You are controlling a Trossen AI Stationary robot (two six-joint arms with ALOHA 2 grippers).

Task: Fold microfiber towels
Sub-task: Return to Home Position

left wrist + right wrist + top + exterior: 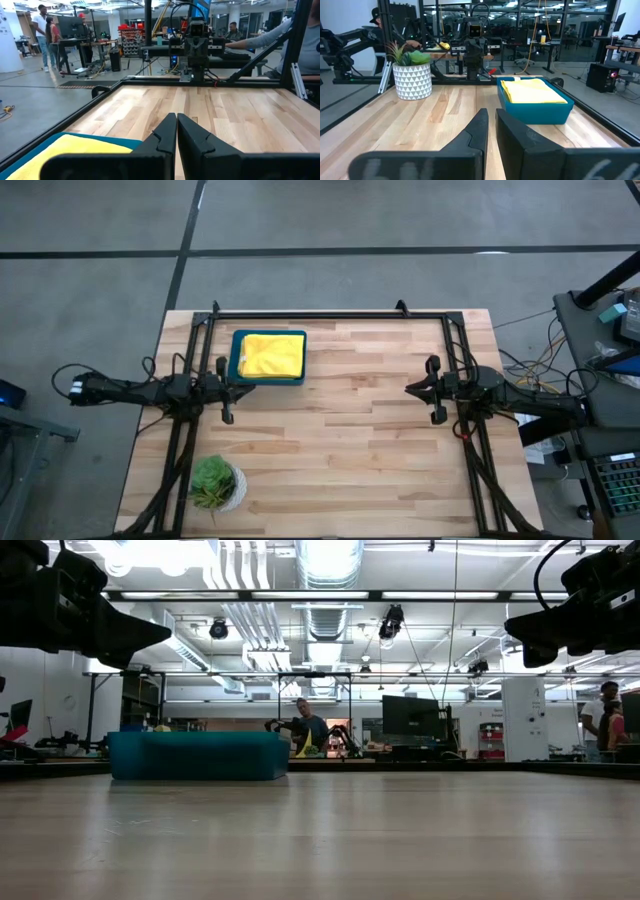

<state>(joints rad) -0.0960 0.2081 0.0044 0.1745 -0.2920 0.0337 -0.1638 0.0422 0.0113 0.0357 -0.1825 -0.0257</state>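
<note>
Cloth of bright yellow, a folded microfiber towel (272, 354), lies flat in the teal tray (236, 360) at about ten o'clock from the middle of the table (340, 440). It is the only towel that shows; anything under it is hidden by it and by the tray walls. In the low view the near wall hides it completely, and in the left wrist view it is cut off at the edge. From above it is a neat rectangle with squared edges and a slightly rumpled, matte top. Its long axis runs from nine to three o'clock, like that of the tray. The left gripper (176, 116) hangs at nine o'clock, its tip just beside the tray's six-o'clock wall, with its fingers pressed together on nothing. The right gripper (491, 112) hangs well apart at three o'clock, facing the left one, with its fingers drawn together but for a thin slit and holding nothing. A potted plant (214, 483) stands at seven o'clock near the table edge.
</note>
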